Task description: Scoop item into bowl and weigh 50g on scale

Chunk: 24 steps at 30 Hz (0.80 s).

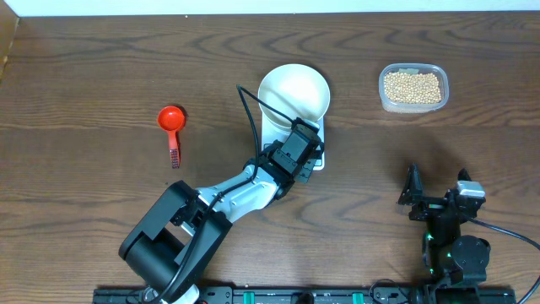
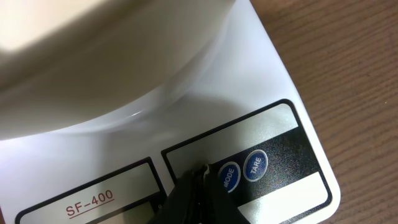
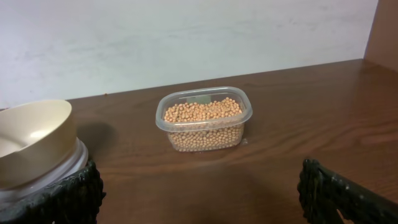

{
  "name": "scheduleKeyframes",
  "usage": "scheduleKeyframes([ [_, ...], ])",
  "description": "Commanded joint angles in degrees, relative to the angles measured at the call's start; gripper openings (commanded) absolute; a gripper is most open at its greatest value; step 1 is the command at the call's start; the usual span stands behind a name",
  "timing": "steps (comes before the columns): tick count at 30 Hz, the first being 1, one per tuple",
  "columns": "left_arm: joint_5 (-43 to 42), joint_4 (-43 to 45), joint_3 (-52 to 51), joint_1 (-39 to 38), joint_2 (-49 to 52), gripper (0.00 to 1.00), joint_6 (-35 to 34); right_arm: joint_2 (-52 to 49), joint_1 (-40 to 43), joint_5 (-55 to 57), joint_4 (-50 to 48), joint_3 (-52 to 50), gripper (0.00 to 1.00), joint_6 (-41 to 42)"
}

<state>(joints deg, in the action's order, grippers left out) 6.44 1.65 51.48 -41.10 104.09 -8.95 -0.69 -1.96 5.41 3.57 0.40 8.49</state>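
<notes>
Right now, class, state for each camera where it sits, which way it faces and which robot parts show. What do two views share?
Overhead: above the table, looking straight down; both arms show.
Left wrist: on the shut left gripper, above the white rectangular scale; fingertips show.
Right wrist: low behind the open right gripper, facing the clear plastic tub of tan beans; both fingers show.
Shared: both wrist views catch the round white bowl.
</notes>
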Motion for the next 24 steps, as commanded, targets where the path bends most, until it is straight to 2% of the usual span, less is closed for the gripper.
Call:
scheduleKeyframes([
  [1,1.46,-4.39,-4.44,0.42,5.53,0.07,0.15,0.39,-0.5,0.26,0.11,-0.11,0.99,-0.44],
  [5,5.14,-3.85,-4.42,0.42,5.55,0.07,0.15,0.39,-0.5,0.26,0.11,-0.11,0.99,-0.44],
  [17,5.38,-2.45,-4.44,0.42,6.36,0.07,0.15,0.39,-0.5,0.28,0.11,-0.11,0.99,-0.44],
  [24,8.24,-2.08,-4.44,0.42,6.86,0.07,0.15,0.39,-0.5,0.28,0.11,-0.11,0.99,-0.44],
])
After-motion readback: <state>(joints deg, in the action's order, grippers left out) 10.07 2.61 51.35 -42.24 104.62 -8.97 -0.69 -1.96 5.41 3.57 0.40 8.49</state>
